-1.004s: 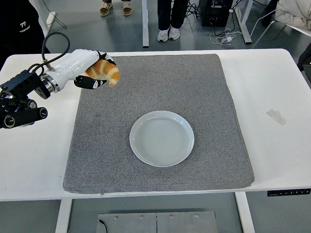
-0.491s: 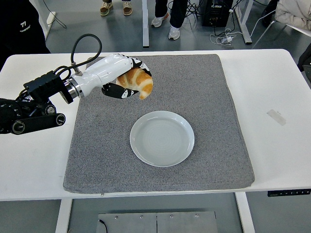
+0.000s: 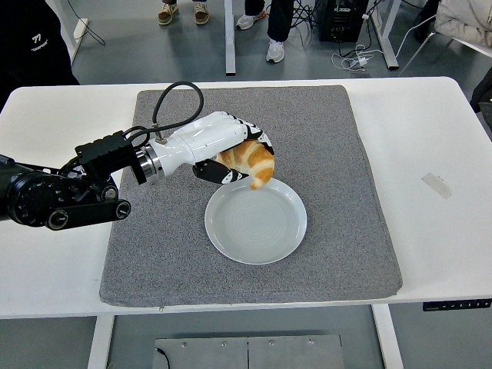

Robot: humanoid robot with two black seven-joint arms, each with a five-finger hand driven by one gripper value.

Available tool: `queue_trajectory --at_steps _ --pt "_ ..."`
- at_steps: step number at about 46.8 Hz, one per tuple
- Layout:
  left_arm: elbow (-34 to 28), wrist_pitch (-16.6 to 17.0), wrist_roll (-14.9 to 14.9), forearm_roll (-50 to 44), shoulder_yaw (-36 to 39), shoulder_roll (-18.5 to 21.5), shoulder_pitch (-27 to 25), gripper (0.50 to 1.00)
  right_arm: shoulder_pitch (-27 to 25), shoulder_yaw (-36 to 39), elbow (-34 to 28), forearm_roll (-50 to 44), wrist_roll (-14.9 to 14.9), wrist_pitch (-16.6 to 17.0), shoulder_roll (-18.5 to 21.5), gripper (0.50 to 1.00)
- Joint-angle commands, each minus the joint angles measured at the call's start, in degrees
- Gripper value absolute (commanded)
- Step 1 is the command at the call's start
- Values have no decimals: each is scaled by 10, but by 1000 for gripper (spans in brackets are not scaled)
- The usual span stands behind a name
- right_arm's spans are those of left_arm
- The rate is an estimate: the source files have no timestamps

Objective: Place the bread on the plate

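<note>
My left hand (image 3: 231, 154) is shut on the bread (image 3: 250, 162), a golden-brown croissant. It holds the bread in the air over the far left rim of the white plate (image 3: 261, 231). One tip of the bread points down toward the plate. The plate sits in the middle of a grey mat (image 3: 323, 138) and holds nothing. My left arm comes in from the left edge across the mat. My right hand does not show.
The grey mat covers most of the white table (image 3: 430, 138). A small piece of tape (image 3: 437, 184) lies on the table at the right. People's legs and feet (image 3: 270, 34) stand beyond the table's far edge, and a person in black (image 3: 31, 38) is at the far left.
My left hand has carried the bread right and toward me, from the mat's far left corner to just over the plate's far left rim.
</note>
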Motion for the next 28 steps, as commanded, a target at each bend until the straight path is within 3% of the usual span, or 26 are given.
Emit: queue_trajectory --at_steps 1,28 --pt "0 0 0 12 1 -10 5 500 0 0 0 0 0 0 0 1000" --pt "12 0 -1 34 27 -31 42 500 0 0 0 0 0 0 0 1000"
